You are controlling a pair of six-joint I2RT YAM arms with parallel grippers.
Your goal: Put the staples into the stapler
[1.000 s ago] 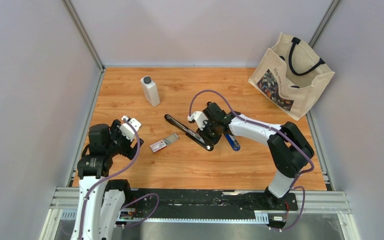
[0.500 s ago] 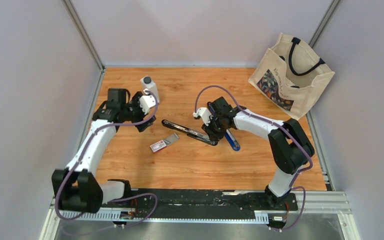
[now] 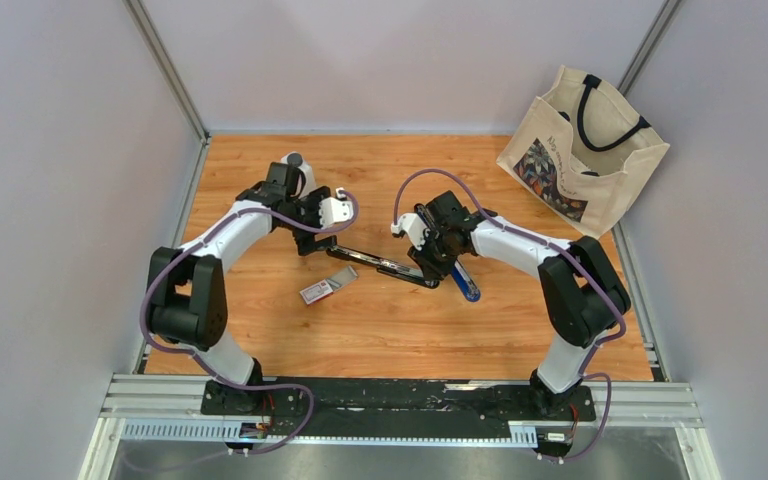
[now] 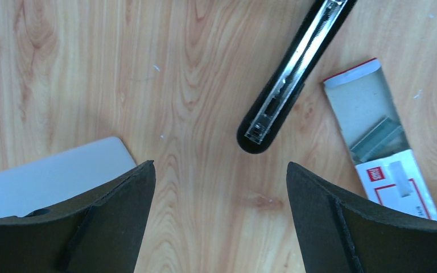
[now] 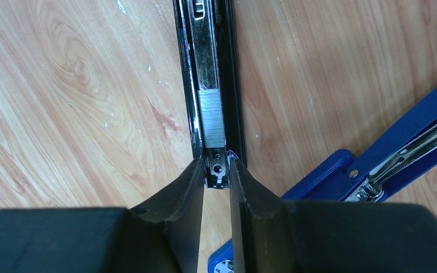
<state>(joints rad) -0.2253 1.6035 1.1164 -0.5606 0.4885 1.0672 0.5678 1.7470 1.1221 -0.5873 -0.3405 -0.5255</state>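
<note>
Metal strip [image 5: 211, 116] sits in stapler [image 5: 205, 51] channel, mid-bench | staples box [image 4: 387, 153] open just beside, nearer left edge | right gripper [image 5: 216, 170] narrow, pinching stapler rail end | left gripper [image 4: 219, 168] wide, empty | seemingly left: closing stapler

The staples [image 3: 317, 291] lie just before the left end of the stapler [image 3: 375, 263], with a bag [image 3: 580, 150] back-right.

A wooden table [image 3: 400, 330] forms the work surface, enclosed by plain grey walls [image 3: 60, 150]. A white bottle [image 3: 297, 162] with a grey cap stands upright at the far left, partly hidden. A beige tote bag [image 3: 582, 150] with black handles and a printed panel stands at the far right corner. A metal rail [image 3: 410, 400] runs along the near edge.
</note>
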